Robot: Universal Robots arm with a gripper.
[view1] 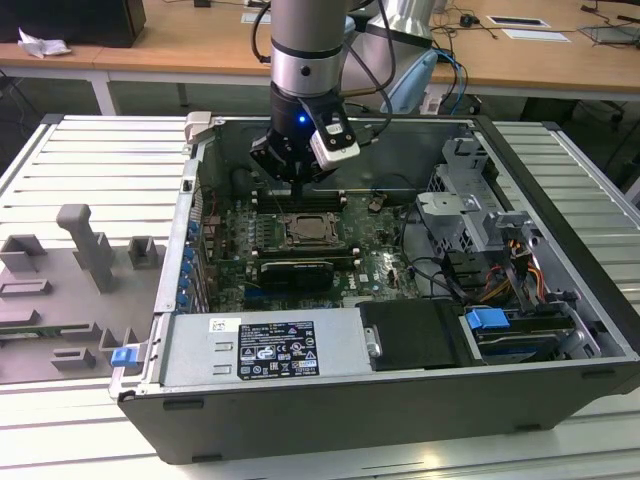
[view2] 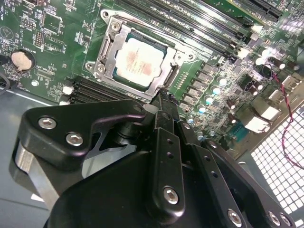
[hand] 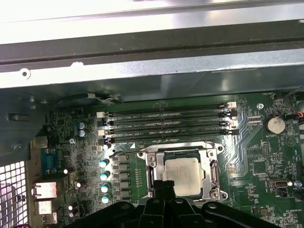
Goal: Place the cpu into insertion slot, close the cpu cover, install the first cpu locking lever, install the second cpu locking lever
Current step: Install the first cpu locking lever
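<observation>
Second wrist view has the chip seated under its stiff metal cover; the pincer looks pinched together, empty, probably touching a thin, springy lever.

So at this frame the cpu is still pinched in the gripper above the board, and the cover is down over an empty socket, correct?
Not quite. The cpu already sits in the insertion slot, as both wrist views show, framed by the lowered cpu cover. The gripper is above the board at the socket's edge.
</observation>
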